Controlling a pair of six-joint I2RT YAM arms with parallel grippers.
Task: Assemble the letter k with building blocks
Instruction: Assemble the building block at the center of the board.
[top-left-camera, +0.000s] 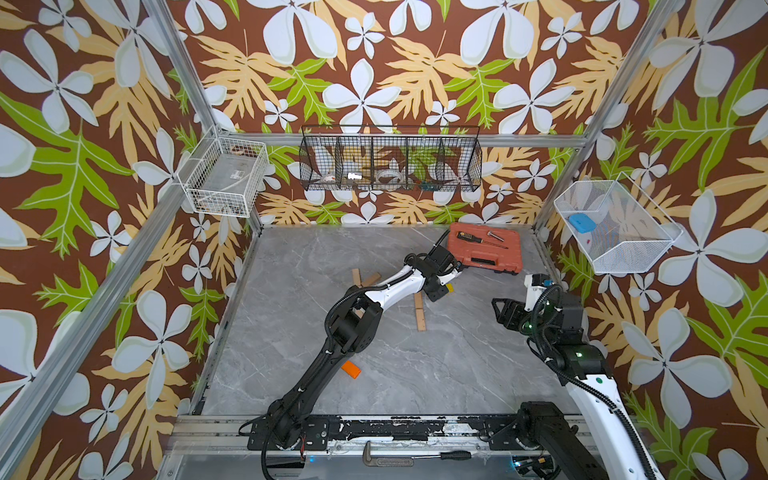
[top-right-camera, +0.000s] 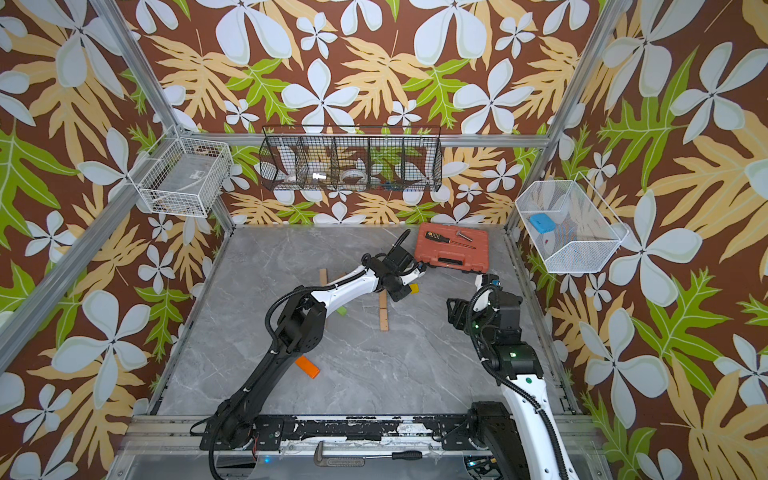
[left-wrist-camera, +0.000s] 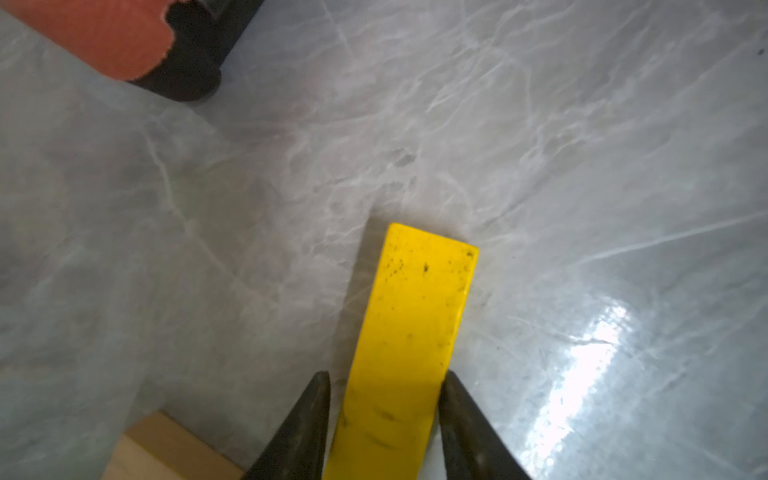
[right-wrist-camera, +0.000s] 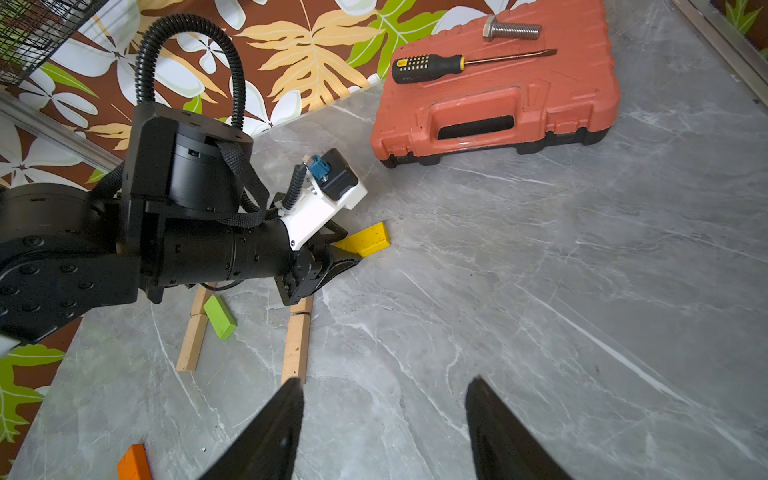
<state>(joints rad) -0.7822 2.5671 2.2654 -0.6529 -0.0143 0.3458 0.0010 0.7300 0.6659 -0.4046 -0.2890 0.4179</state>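
A yellow block lies flat on the grey table, and my left gripper is part open around its near end, a finger beside each long edge. In both top views the block pokes out past the left gripper near the case. Plain wooden blocks form a straight line just in front of that gripper; more lie to the left beside a green block. An orange block lies near the front. My right gripper hovers open at the right, holding nothing.
A red-orange tool case sits at the back right with a screwdriver and a bolt on top. Wire baskets hang on the left, back and right walls. The left arm reaches diagonally over the blocks.
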